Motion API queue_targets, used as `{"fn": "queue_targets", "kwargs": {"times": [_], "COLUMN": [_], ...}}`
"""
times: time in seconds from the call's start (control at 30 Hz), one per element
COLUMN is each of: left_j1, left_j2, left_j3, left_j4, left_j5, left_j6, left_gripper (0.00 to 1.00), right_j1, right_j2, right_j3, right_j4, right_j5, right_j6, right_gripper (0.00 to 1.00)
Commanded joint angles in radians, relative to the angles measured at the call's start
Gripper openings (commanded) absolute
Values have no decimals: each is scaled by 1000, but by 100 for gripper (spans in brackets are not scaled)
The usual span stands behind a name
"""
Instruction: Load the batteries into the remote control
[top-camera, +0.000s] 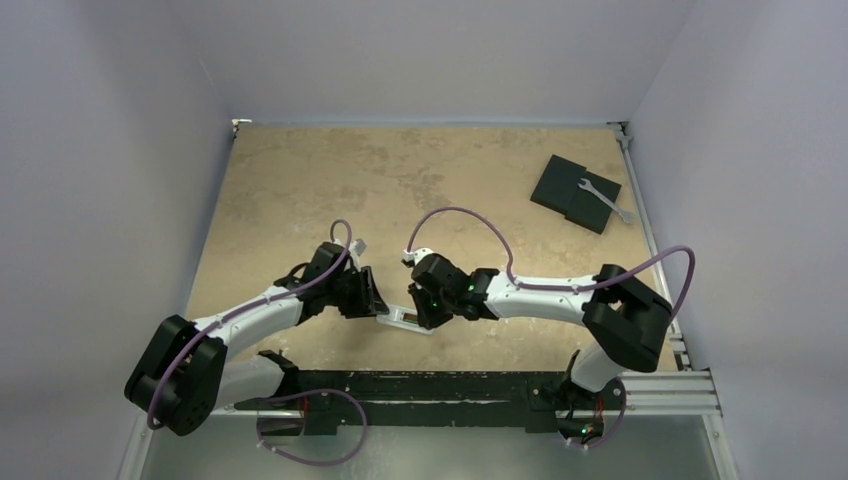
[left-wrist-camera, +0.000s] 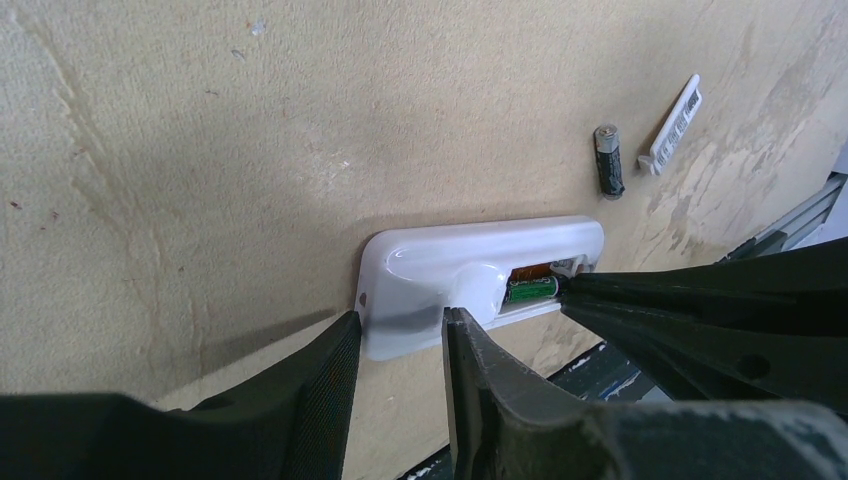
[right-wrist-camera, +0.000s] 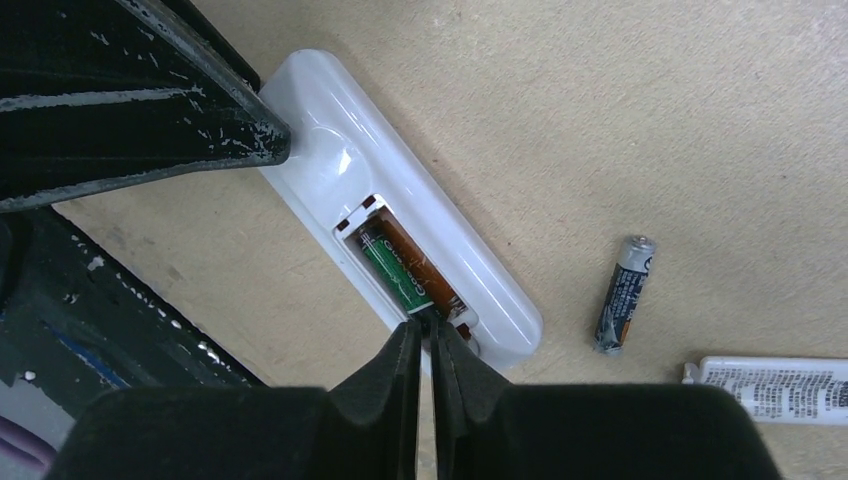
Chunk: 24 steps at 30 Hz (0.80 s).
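Note:
The white remote control (top-camera: 405, 320) (left-wrist-camera: 450, 270) (right-wrist-camera: 340, 150) lies face down near the table's front edge with its battery bay uncovered. One green battery (right-wrist-camera: 395, 268) (left-wrist-camera: 530, 290) lies in the bay. My right gripper (right-wrist-camera: 428, 328) (top-camera: 425, 305) is shut, its tips against that battery's near end. A second, dark battery (right-wrist-camera: 625, 295) (left-wrist-camera: 608, 160) lies loose on the table beside the remote. My left gripper (left-wrist-camera: 400, 318) (top-camera: 372, 300) pinches the remote's other end at a corner, one finger on the end and one on the long side.
The white battery cover (right-wrist-camera: 770, 388) (left-wrist-camera: 673, 122) lies just past the loose battery. A black square pad (top-camera: 570, 190) with a silver wrench (top-camera: 605, 200) on it sits at the back right. The black mounting rail (top-camera: 420, 385) runs along the near edge, close in front of the remote.

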<state>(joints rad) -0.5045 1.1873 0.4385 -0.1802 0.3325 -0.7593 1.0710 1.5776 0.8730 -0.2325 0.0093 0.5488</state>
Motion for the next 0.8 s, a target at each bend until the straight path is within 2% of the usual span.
{"fn": "queue_targets", "kwargs": {"times": [0.0,0.33,0.77], "left_j1": [-11,-12,-13], "left_j2": [4,3,6], "left_j3": [-8,-10,-9], "left_j4": [38,41,47], "left_j5": [26,25,30], "left_j6": [0,0,3], "left_gripper": [34,34,34], "right_j1": [3,10,29], "right_j2": [40,114,211], "right_j3": [71,154,246], "right_j4": [-1,-113,-202], "right_j5": [-1,-8,4], "right_j6": [-44,-132,-184], "right_gripper": [14,0,0]}}
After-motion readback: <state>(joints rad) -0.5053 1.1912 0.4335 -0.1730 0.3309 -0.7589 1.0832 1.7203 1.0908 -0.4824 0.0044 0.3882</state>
